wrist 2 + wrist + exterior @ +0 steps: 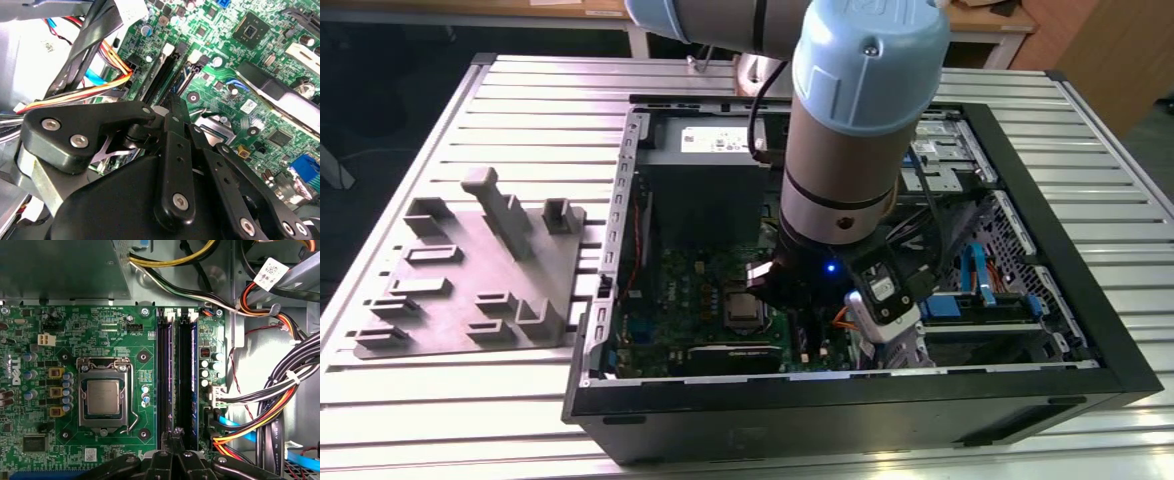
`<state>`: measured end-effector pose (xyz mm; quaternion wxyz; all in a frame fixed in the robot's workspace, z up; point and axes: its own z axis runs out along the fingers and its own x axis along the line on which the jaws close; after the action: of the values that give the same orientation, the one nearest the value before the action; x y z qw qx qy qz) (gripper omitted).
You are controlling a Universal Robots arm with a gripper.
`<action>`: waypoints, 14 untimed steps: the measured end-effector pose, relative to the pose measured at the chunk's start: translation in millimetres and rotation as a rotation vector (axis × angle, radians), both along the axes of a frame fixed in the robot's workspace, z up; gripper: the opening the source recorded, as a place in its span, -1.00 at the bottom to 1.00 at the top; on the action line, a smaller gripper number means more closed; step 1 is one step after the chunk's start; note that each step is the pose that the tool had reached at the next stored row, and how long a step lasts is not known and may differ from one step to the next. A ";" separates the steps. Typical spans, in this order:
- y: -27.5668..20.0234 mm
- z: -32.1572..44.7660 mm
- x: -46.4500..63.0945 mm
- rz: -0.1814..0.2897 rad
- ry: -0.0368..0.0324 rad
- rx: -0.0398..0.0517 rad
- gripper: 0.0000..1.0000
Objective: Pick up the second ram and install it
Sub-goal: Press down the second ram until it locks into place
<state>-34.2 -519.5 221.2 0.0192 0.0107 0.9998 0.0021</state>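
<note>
The second ram (168, 385) stands on edge in one of the long black slots (186, 385) on the motherboard (75, 340), just beside the processor socket (102, 397); whether it is fully seated I cannot tell. In the first wrist view the pincer (175, 436) sits directly over the near end of the stick, its fingers drawn narrow and close together at the stick's top edge; contact looks likely, though a firm grip is not certain. In the exterior view the arm reaches down into the open computer case (1067, 300) on the slatted table (520, 110). Done well, this step wants the stick kept upright and in line with the slot, with pressure straight down and spread evenly, clear of the cable bundle (280, 390).
</note>
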 end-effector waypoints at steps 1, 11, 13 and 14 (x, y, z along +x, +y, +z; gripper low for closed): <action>0.0 0.0 0.0 0.000 0.0000 0.0000 -0.80; -0.1 -2.7 0.0 0.000 0.0000 0.0001 -0.80; -0.1 -2.7 0.0 0.000 -0.0001 0.0002 -0.80; -0.1 -2.8 0.0 0.000 -0.0001 0.0002 -0.80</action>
<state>-34.2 -519.6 218.5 0.0192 0.0107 0.9998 0.0022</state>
